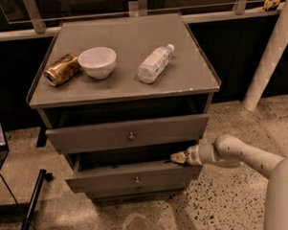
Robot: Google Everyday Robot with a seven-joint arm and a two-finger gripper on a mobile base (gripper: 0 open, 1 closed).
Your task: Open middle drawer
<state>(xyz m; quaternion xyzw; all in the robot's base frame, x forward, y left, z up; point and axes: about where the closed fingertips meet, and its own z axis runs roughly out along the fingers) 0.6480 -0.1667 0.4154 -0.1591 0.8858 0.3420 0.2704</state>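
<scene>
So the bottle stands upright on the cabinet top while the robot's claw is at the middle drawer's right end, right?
Not quite. The camera view shows the bottle lying on its side on the cabinet top. The gripper is indeed at the right end of the middle drawer.

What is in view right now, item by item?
cabinet: one, grey, centre
can: one, gold-brown, on its side, cabinet top left
bowl: one, white, upright, right of the can
bottle: one, clear plastic, on its side, right of the bowl
top drawer: one, grey, pulled out
middle drawer: one, grey, partly out, below it
bottom drawer: one, grey, thin strip, lowest
post: one, white, right of the cabinet
pole: one, black, lower left
arm: one, white, from lower right
gripper: one, pale yellow, at the middle drawer's upper right edge
</scene>
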